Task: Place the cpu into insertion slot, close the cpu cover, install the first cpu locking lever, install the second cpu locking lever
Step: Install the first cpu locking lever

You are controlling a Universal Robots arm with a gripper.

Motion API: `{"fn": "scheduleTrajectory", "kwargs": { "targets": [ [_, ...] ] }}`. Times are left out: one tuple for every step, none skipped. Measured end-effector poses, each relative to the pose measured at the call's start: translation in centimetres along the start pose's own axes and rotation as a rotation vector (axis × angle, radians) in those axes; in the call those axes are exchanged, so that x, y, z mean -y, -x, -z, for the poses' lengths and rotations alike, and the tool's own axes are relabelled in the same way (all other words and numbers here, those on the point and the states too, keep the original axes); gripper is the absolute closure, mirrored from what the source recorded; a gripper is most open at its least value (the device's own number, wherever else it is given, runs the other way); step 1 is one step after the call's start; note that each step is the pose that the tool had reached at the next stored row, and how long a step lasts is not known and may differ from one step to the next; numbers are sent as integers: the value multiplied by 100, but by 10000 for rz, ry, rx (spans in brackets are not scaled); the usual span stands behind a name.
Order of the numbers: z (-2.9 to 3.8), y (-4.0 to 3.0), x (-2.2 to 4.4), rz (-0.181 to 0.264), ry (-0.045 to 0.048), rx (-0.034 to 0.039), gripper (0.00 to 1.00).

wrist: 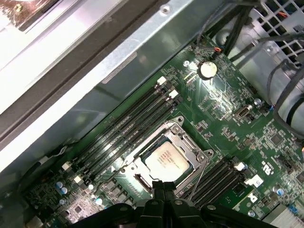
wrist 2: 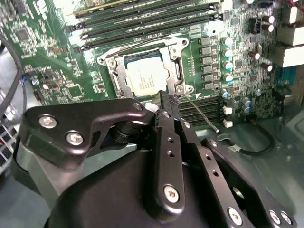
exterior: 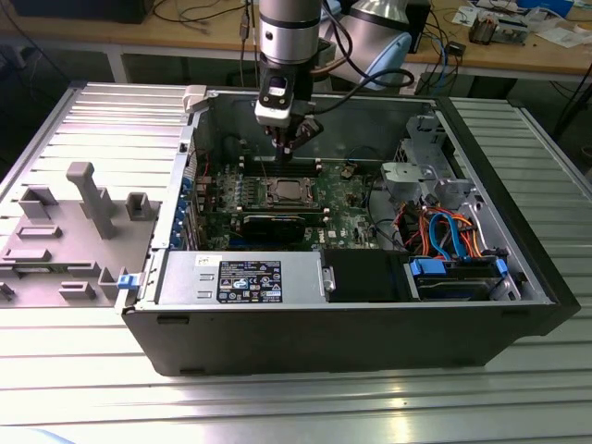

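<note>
The cpu (wrist 2: 144, 79) (wrist: 166, 159) lies flat in the insertion slot on the green motherboard (exterior: 344, 198); its silver-grey top shows through a square window. The cpu cover (wrist 2: 118, 78) (wrist: 188, 143), a silvery frame, lies down around the chip. A thin wire locking lever (wrist 2: 201, 113) slants away from one corner of the socket, and a second one (wrist 2: 140, 43) runs along the side by the memory slots. My gripper (exterior: 292, 146) (wrist 2: 167, 98) (wrist: 164, 186) hangs just above the socket's edge, its black fingers shut together and holding nothing.
The open computer case (exterior: 305, 324) walls in the board. Black memory slots (wrist: 124, 127) run beside the socket. A black card (exterior: 274, 224), the power supply (exterior: 242, 277) and a drive bay with blue and orange cables (exterior: 453, 242) crowd the near side. A grey fixture (exterior: 85, 192) stands outside the case.
</note>
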State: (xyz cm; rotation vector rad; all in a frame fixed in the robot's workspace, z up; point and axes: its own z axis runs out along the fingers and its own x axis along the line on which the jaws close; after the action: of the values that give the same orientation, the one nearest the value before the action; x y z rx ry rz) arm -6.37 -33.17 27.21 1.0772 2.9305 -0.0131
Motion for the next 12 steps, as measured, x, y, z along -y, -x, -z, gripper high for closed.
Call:
{"fn": "scheduleTrajectory", "kwargs": {
  "targets": [
    [0,-3,2,263,6,0,89],
    [0,-25,22,372,9,0,89],
    [1,-42,37,408,9,-1,89],
    [1,-53,49,421,10,0,89],
    [1,-61,56,423,12,-1,89],
    [0,-64,58,424,13,-1,89],
    [0,-64,58,426,12,-2,89],
    [1,-64,59,427,12,-1,89],
    [1,-65,59,427,11,-2,89],
    [1,-65,59,427,11,-2,89],
    [1,-65,60,427,12,-2,89],
    [1,-66,60,427,12,-1,89]
  ]
}}
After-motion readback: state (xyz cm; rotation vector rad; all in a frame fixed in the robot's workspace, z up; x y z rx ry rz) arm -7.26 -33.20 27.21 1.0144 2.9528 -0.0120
